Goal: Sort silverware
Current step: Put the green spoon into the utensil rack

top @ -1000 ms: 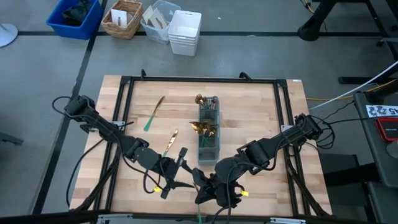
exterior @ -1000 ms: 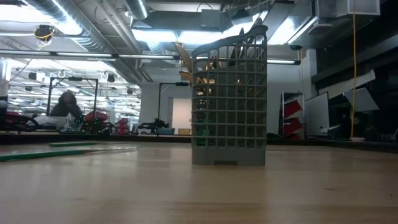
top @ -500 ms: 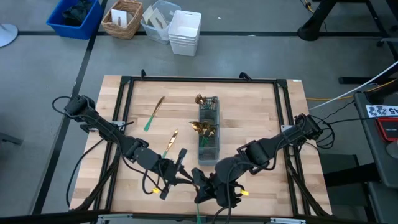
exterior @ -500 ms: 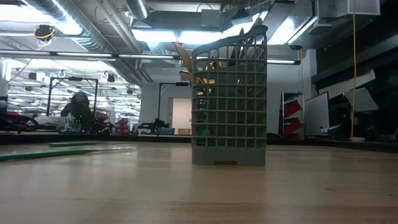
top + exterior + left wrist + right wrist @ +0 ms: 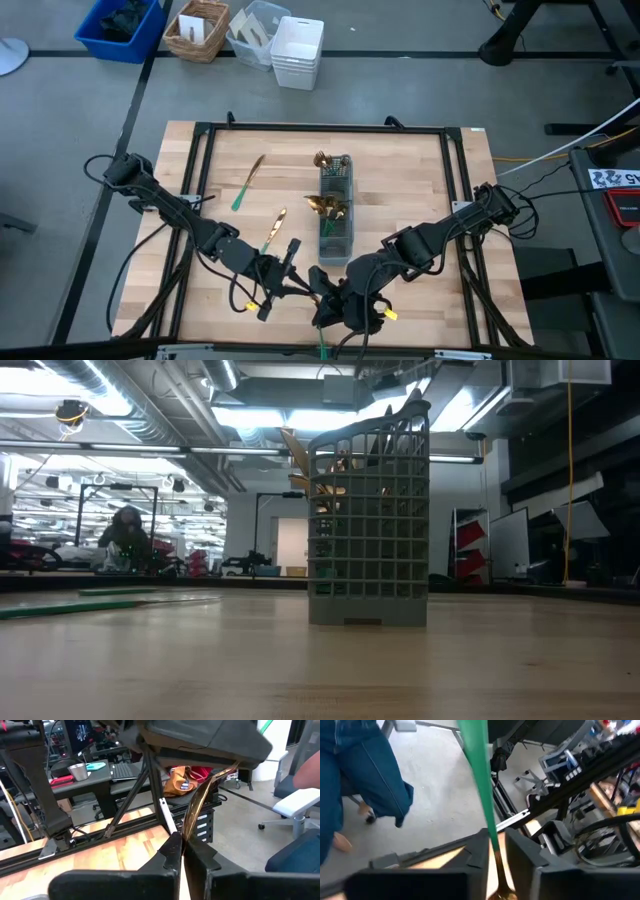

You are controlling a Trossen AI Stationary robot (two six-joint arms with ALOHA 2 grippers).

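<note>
One piece of silverware with a gold head (image 5: pixel 200 805) and a slim green handle (image 5: pixel 482 795) is held between both grippers, well above the table's near edge. My left gripper (image 5: pixel 291 276) is shut on its head. My right gripper (image 5: pixel 328 298) is opening around its handle, whose free end (image 5: pixel 322 346) sticks out past the near edge. Two more gold-and-green pieces (image 5: pixel 247 182) (image 5: pixel 274 230) lie flat on the table left of the grey caddy (image 5: pixel 336 208). The caddy stands upright with several gold pieces in it. Neither gripper shows in the low view. My left gripper pinches the gold head (image 5: pixel 186 836) between its two fingers, coming level from the table's left. The head runs on past the fingertips toward my right gripper, clear of the table. My right gripper is letting go of the green handle (image 5: pixel 491 834) between its two fingers, near where it meets the gold part (image 5: pixel 502 882). The fingers lie across the handle. The rest of the handle juts out beyond the fingers, past the table's near edge, lifted clear.
A black frame (image 5: pixel 320 128) runs around the wooden table top. The caddy (image 5: pixel 370 520) stands mid-table, just beyond both grippers. Bins and a basket (image 5: pixel 297 50) stand on the floor beyond the far edge. A person in blue trousers (image 5: pixel 355 775) is close to the near edge.
</note>
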